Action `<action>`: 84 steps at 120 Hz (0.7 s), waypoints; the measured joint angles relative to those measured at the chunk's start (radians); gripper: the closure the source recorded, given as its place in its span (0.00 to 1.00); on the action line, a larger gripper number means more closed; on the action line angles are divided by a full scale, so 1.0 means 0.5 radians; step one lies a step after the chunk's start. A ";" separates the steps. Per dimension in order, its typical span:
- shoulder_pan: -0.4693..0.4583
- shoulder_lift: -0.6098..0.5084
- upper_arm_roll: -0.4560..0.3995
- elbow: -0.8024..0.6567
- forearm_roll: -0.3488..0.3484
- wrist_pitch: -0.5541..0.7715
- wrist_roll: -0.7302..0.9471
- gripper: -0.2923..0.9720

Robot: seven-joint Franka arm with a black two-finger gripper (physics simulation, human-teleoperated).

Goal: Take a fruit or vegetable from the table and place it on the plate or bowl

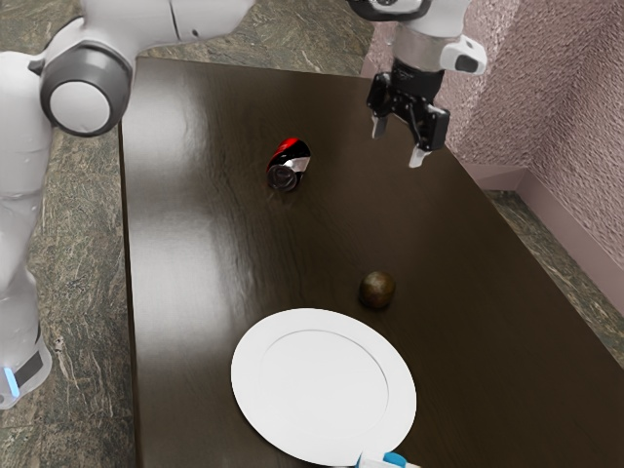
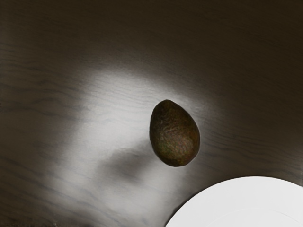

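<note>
A dark brown-green avocado (image 1: 377,290) lies on the dark wooden table (image 1: 195,253), just beyond the rim of a white plate (image 1: 323,384) near the front edge. In the wrist view the avocado (image 2: 174,133) sits on the tabletop with the plate's rim (image 2: 241,201) close beside it, not touching. My black gripper (image 1: 396,141) hangs high above the table's far right part, well above and behind the avocado. Its fingers stand apart with nothing between them.
A red, black and white object (image 1: 291,163) lies on its side toward the table's far middle. A pink wall (image 1: 546,88) rises at the exterior view's right. A small blue and white thing (image 1: 388,460) shows at the plate's front edge.
</note>
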 joint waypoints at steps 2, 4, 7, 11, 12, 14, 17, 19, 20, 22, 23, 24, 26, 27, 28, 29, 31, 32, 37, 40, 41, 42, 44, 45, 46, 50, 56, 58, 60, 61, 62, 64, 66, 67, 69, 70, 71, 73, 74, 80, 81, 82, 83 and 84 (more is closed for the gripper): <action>0.001 0.004 0.001 0.000 -0.001 0.003 -0.036 0.23; 0.002 0.007 0.001 0.000 -0.001 0.006 -0.071 0.23; 0.005 0.011 0.002 0.000 -0.002 0.010 -0.122 0.23; 0.009 0.022 0.003 -0.001 -0.004 0.015 -0.187 0.23; 0.011 0.027 0.003 -0.001 -0.005 0.017 -0.203 0.23; 0.014 0.040 0.004 0.000 -0.006 0.020 -0.234 0.23; 0.020 0.056 0.007 0.000 -0.007 0.027 -0.279 0.23; 0.029 0.069 0.009 0.001 -0.016 0.032 -0.308 0.23; 0.038 0.075 0.009 0.001 -0.026 0.034 -0.322 0.23; 0.063 0.090 0.010 0.004 -0.050 0.038 -0.351 0.23; 0.078 0.097 0.010 0.006 -0.063 0.040 -0.366 0.23; 0.094 0.104 0.011 0.009 -0.076 0.042 -0.381 0.23; 0.119 0.115 0.012 0.011 -0.100 0.046 -0.411 0.23; 0.130 0.120 0.013 0.012 -0.110 0.047 -0.426 0.23; 0.138 0.125 0.013 0.012 -0.120 0.048 -0.442 0.23; 0.146 0.130 0.014 0.011 -0.128 0.049 -0.457 0.23; 0.156 0.137 0.014 0.010 -0.143 0.051 -0.489 0.23; 0.160 0.140 0.015 0.010 -0.149 0.052 -0.505 0.23; 0.166 0.148 0.014 0.006 -0.157 0.055 -0.587 0.23; 0.164 0.150 0.013 0.005 -0.156 0.056 -0.635 0.23; 0.164 0.151 0.013 0.005 -0.156 0.056 -0.650 0.23; 0.163 0.152 0.013 0.005 -0.155 0.057 -0.665 0.23; 0.161 0.153 0.012 0.004 -0.151 0.058 -0.696 0.23; 0.159 0.154 0.012 0.004 -0.149 0.059 -0.710 0.23; 0.157 0.154 0.011 0.004 -0.147 0.060 -0.725 0.23; 0.151 0.155 0.010 0.003 -0.139 0.064 -0.783 0.23; 0.149 0.158 0.010 0.002 -0.125 0.069 -0.865 0.23; 0.148 0.160 0.010 0.000 -0.120 0.071 -0.892 0.23; 0.148 0.158 0.009 -0.019 -0.116 0.075 -0.919 0.23; 0.148 0.156 0.008 -0.031 -0.114 0.078 -0.933 0.23; 0.147 0.153 0.008 -0.044 -0.113 0.082 -0.946 0.23; 0.147 0.145 0.008 -0.074 -0.110 0.093 -0.971 0.23; 0.147 0.130 0.007 -0.117 -0.108 0.108 -0.996 0.23; 0.146 0.121 0.007 -0.147 -0.107 0.118 -1.008 0.23; 0.147 0.106 0.006 -0.200 -0.105 0.138 -1.031 0.23; 0.147 0.099 0.006 -0.226 -0.104 0.148 -1.043 0.23; 0.147 0.091 0.006 -0.253 -0.103 0.159 -1.054 0.23; 0.146 0.075 0.005 -0.305 -0.102 0.181 -1.077 0.23; 0.145 0.066 0.004 -0.334 -0.101 0.194 -1.088 0.23; 0.121 -0.006 0.002 -0.534 -0.096 0.285 -1.150 0.23; 0.116 -0.019 0.002 -0.568 -0.096 0.301 -1.160 0.23; 0.110 -0.035 0.001 -0.607 -0.095 0.318 -1.170 0.23; 0.104 -0.054 0.001 -0.649 -0.094 0.335 -1.180 0.23; 0.098 -0.072 0.000 -0.689 -0.093 0.353 -1.190 0.23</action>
